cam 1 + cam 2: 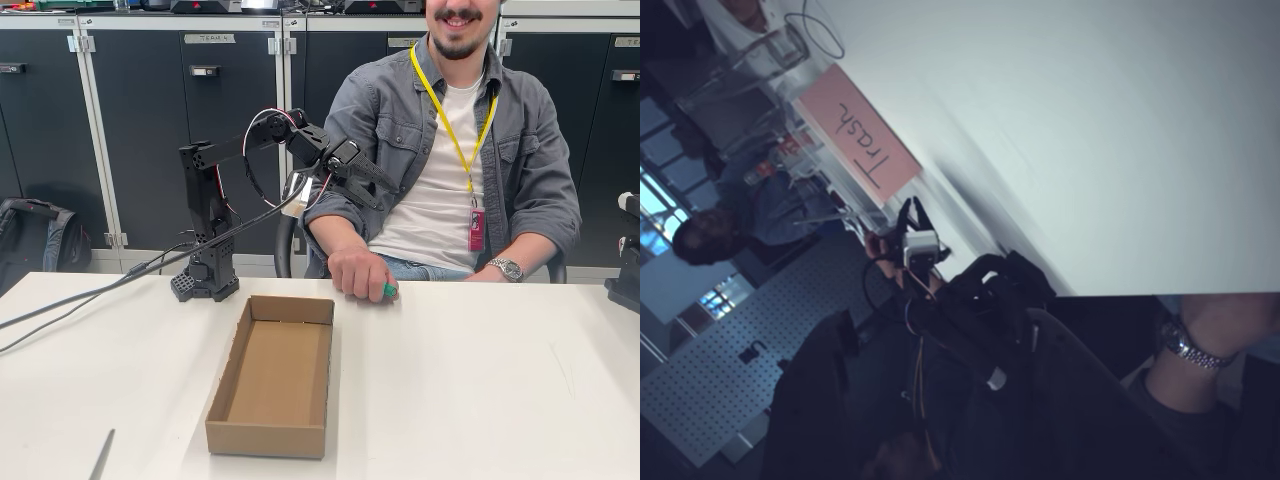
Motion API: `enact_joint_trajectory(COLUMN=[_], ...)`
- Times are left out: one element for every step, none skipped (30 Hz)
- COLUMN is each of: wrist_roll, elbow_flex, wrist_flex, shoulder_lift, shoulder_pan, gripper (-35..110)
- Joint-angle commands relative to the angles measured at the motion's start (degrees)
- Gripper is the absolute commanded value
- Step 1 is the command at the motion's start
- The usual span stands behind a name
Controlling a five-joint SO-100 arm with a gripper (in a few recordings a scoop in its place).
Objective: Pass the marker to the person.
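Note:
The person (450,150) sits behind the white table (480,380) in the fixed view. His fist rests on the far table edge, closed around the marker (389,290), of which only the green end shows. My gripper (388,193) hangs in the air above that fist, close to his upper arm, with nothing between its fingers and its jaws slightly apart. In the wrist view the person's wrist with a silver watch (1188,346) lies at the table edge.
An open, empty cardboard box (222,392) lies on the table in front of the arm's base (207,282). Cables run from the base off to the left. Dark cabinets (150,120) stand behind. A pink "Trash" sign (862,143) shows in the wrist view.

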Motion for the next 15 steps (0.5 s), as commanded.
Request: enact_joint_trajectory(wrist_roll=[0.4, 0.6, 0.8, 0.8, 0.8, 0.4, -0.1, -0.8, -1.6, -2.1, -2.6, -2.9, -3.0, -3.1, -3.1], elbow_flex=[-2.2, -2.6, -3.2, -3.9, -4.6, -5.0, -5.1, -4.6, -3.6, -2.5, -1.5, -0.7, -0.2, 0.1, 0.3], wrist_flex=[0.7, 1.0, 1.3, 1.8, 2.4, 2.8, 3.1, 3.1, 2.9, 2.5, 2.3, 2.2, 2.2, 2.4, 2.5], shoulder_lift=[2.6, 2.5, 2.3, 2.1, 2.0, 2.1, 2.3, 2.8, 3.3, 4.0, 4.5, 4.9, 5.3, 5.4, 5.6], shoulder_pan=[-0.2, -0.4, -0.5, -0.6, -0.7, -0.7, -0.7, -0.7, -0.4, -0.2, 0.1, 0.2, 0.2, 0.3, 0.3], gripper=[35, 35, 35, 35, 35, 35, 35, 35, 35, 35, 35, 35, 35, 35, 35])
